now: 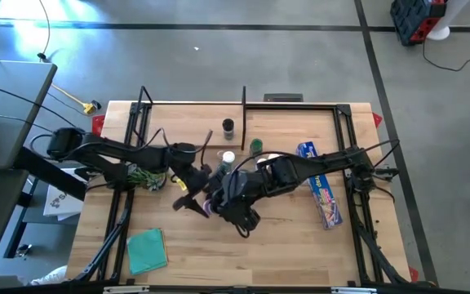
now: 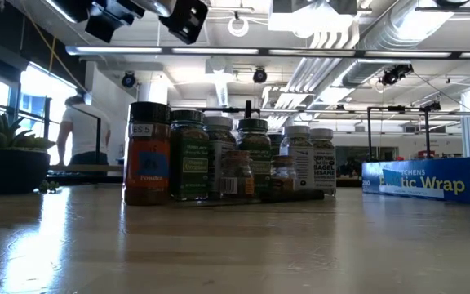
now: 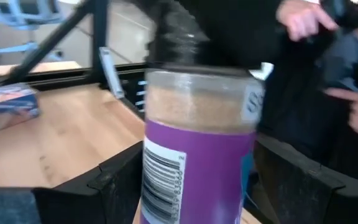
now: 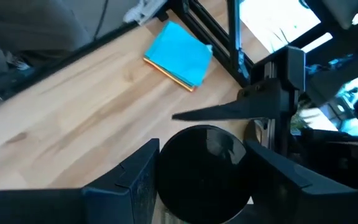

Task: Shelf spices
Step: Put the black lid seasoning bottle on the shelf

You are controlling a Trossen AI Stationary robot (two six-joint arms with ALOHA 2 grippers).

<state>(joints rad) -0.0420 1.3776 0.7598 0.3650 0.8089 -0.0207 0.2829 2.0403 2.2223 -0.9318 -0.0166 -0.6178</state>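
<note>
Spices jar w/ purple label [image 3: 197, 112] hangs above table centre. Right gripper [image 4: 204, 171] clamps its black cap; left gripper [image 3: 199, 186] straddles the body, fingers spread and apparently not yet pressing. Risk: if right lets go before left closes, jar drops and rolls. Arms crowd each other, so a bump could twist it loose. Farther, at 12 o'clock, the shelf [image 1: 190, 114] and standing jars [image 2: 219, 159]: a clumsy set-down could topple neighbours.
</note>
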